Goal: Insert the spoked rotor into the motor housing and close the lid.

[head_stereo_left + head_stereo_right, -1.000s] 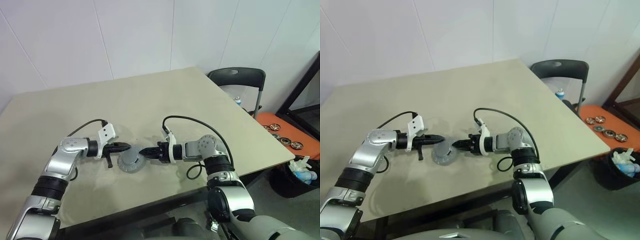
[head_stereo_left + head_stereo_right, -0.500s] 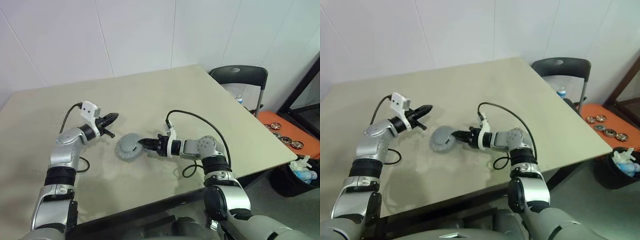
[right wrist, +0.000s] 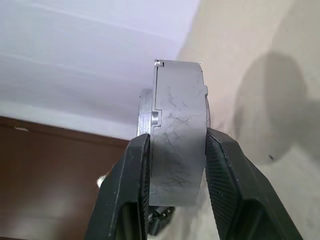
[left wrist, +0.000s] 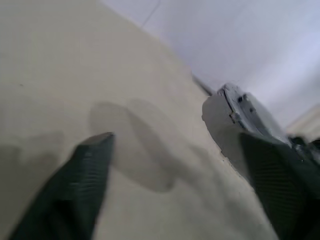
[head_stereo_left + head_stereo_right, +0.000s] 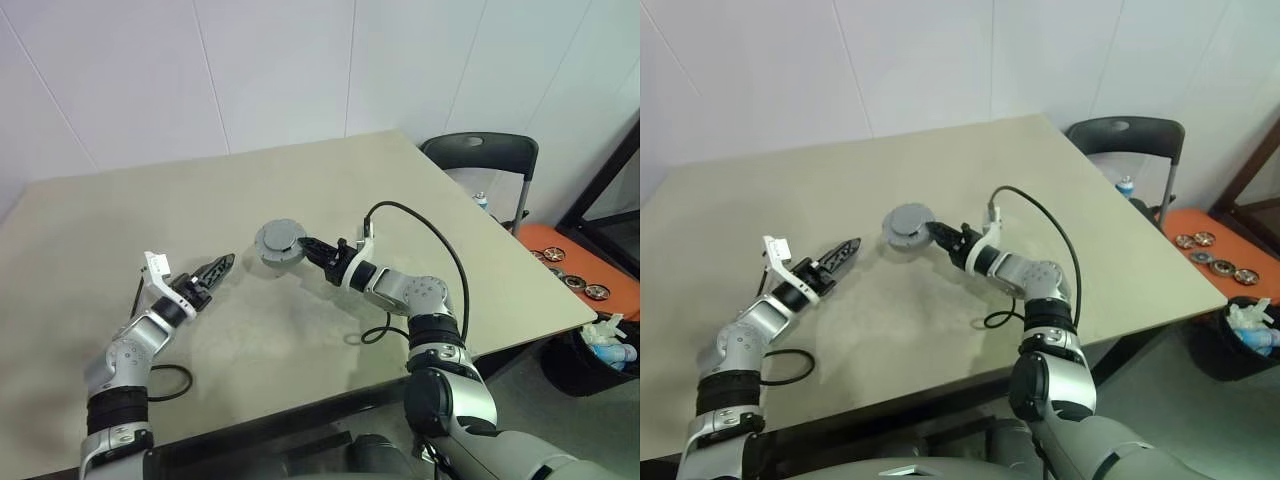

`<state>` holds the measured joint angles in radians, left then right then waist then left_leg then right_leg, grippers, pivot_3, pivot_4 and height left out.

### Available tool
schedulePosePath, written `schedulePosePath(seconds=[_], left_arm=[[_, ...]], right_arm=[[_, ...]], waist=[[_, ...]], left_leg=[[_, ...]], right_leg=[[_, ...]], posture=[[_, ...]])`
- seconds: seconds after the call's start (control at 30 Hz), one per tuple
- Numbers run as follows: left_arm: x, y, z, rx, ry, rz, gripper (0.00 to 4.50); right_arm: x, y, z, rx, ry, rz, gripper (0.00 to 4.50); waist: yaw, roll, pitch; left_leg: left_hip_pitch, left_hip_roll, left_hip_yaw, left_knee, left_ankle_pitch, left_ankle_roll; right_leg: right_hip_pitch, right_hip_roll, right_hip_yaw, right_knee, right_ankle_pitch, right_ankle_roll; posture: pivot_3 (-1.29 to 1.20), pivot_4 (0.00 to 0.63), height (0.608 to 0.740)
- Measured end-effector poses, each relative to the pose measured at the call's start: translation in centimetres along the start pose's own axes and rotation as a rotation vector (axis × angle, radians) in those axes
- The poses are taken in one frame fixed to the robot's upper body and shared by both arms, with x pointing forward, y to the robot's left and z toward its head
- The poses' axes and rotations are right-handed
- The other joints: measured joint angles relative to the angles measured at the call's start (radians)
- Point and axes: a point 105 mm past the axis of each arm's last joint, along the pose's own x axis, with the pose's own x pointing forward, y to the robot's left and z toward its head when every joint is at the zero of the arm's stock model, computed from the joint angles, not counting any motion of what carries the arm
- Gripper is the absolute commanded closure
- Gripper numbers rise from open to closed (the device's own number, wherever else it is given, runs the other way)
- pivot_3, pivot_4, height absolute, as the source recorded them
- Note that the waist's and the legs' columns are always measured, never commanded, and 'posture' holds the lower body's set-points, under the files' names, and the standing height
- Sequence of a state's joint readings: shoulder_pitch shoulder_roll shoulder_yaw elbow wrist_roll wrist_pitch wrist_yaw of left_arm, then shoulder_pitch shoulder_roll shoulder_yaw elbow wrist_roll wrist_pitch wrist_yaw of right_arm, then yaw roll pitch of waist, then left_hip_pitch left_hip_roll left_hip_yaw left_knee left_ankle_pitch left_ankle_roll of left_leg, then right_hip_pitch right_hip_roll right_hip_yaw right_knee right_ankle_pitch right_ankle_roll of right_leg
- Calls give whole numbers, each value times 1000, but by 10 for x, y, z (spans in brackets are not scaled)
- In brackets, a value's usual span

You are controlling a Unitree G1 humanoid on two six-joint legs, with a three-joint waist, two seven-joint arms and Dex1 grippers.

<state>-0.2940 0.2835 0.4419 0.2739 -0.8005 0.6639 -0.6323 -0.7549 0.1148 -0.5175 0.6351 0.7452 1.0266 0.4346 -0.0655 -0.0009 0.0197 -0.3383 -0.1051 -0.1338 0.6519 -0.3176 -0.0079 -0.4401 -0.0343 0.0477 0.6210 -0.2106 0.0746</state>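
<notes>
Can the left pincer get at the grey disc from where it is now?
Probably yes. The left pincer is open and points toward the grey disc, with bare table between them. But the right pincer already clamps the disc's right edge.

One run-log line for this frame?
right gripper: shut on closed motor assembly, held above table | left gripper: open, empty, apart | chair: behind table

The round silver-grey metal lid (image 3: 177, 135) looks matt and finely scratched. The black fingers (image 3: 227, 190) pinching it are ribbed inside. Beneath, the beige desk (image 5: 300, 190) is smooth and matt.
</notes>
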Motion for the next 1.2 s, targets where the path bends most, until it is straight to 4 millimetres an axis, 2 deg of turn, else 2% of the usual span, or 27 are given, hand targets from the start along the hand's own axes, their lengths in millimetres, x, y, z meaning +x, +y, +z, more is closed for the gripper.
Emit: schedulePosePath(seconds=[0.17,0.3,0.5,0.67,0.77,0.87,0.9,1.2], left_arm=[[22,-31,-22,-246,12,-114,23],[28,-47,-27,-313,45,-175,23],[39,-51,-36,-372,63,-195,23],[61,-46,-50,-437,60,-172,23],[77,-48,-51,-461,34,-181,970],[82,-54,-50,-470,14,-213,1937],[82,-55,-50,-486,6,-225,2071],[74,-53,-51,-557,-13,-246,2130]], right_arm=[[0,3,2,9,-17,16,3305],[1,4,4,12,-31,20,3305],[1,5,6,16,-41,27,3305],[2,5,4,9,-35,24,3305],[2,3,6,4,-47,10,3305],[2,2,5,6,-47,8,3305],[1,3,5,12,-48,16,3305],[3,3,1,4,-25,9,3305]], waist=[[-3,0,0],[-6,0,0],[-2,0,0],[0,-1,0],[0,-1,0],[-5,-1,-1],[-6,-1,0],[-4,-1,-1]], left_leg=[[0,0,0,0,0,0],[0,1,0,0,0,0],[0,0,0,1,0,-1],[0,0,0,1,3,-5],[-1,0,0,1,3,-5],[-1,0,1,0,3,-5],[-1,0,1,0,3,-5],[-1,0,1,1,0,-1]], right_leg=[[0,0,0,0,0,0],[-1,1,1,0,0,0],[0,1,1,0,0,0],[0,1,1,0,0,0],[0,0,1,-1,0,0],[-1,0,2,-1,0,0],[-1,0,2,-1,0,0],[-1,0,2,0,0,0]], posture=[[0,0,740],[0,0,740],[0,0,740],[0,0,740],[0,0,740],[0,0,740],[0,0,740],[0,0,740]])
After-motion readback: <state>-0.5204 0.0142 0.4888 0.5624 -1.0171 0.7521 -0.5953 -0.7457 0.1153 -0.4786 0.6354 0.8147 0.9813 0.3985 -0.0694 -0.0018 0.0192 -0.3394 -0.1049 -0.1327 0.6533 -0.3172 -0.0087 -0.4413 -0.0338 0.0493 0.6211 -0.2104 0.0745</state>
